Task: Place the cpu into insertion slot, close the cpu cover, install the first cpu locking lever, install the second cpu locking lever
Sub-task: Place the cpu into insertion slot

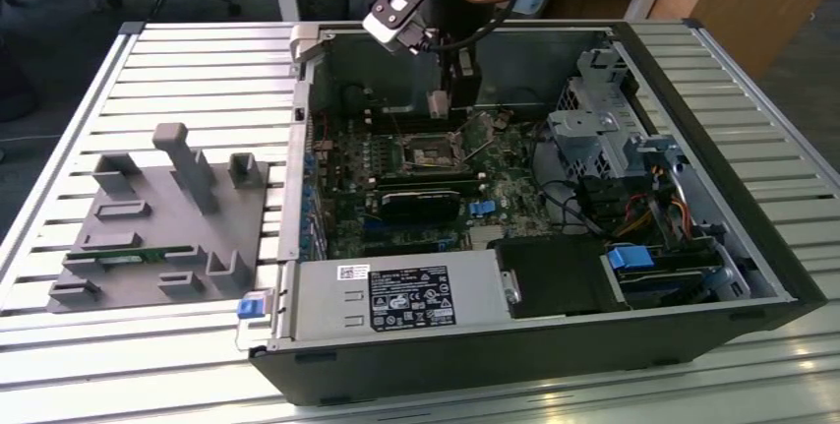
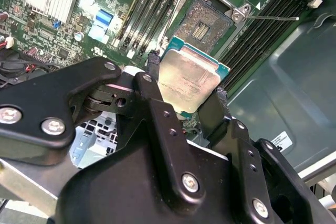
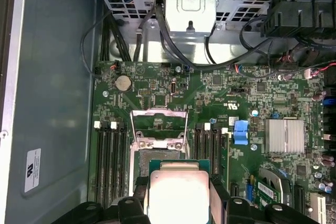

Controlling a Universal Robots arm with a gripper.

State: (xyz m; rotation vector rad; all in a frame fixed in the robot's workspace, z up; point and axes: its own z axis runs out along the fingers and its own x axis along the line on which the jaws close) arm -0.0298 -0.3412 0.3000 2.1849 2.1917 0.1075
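Sides of the cpu [image 2: 189, 80] behind the gripper [image 2: 187, 81] fingers [image 2: 210, 114], insertion slot [image 3: 157, 155] partly behind the cpu.

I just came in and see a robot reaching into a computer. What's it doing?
The robot arm's gripper holds the cpu by its edges, inside the open computer case. The chip hangs above the motherboard, close to the insertion slot, which is empty. It is not in the slot yet.
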